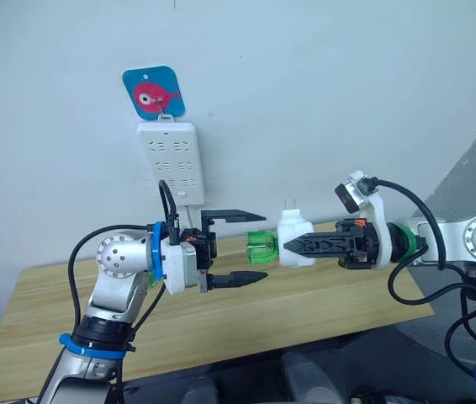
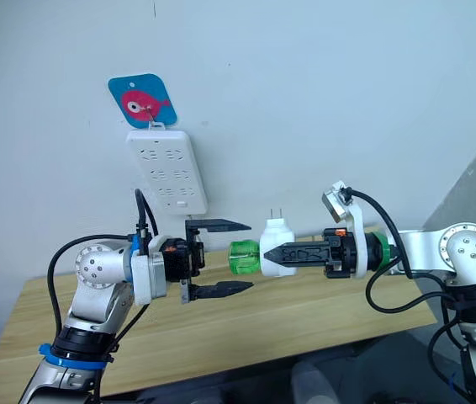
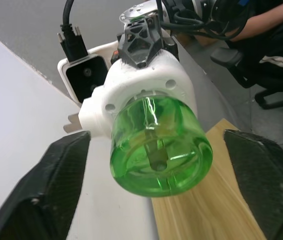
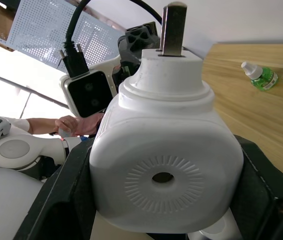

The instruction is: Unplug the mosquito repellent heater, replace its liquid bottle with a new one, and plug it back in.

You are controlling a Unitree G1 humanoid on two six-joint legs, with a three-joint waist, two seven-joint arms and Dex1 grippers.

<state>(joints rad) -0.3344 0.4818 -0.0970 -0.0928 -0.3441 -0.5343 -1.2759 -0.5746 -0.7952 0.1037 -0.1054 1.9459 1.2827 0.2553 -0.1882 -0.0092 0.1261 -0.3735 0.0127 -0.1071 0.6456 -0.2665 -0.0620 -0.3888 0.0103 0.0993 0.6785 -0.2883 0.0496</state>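
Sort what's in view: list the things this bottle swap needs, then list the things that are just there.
Needed:
heater, held in the right gripper
green bottle still on the heater
left gripper, open around the bottle
spare bottle standing on the table
power strip on the wall

Just there:
fish hanger
person's hand

I count two pincers of mine: the left pincer (image 1: 236,247) and the right pincer (image 1: 291,246). There is one mosquito repellent heater (image 1: 293,233) with two metal prongs (image 1: 289,204). Green liquid bottles number two: one fitted bottle (image 1: 261,249) on the heater and one spare bottle (image 4: 259,76) standing on the single wooden worktop (image 1: 322,299). One white power strip (image 1: 172,162) and one blue fish tag (image 1: 153,93) hang on the wall.
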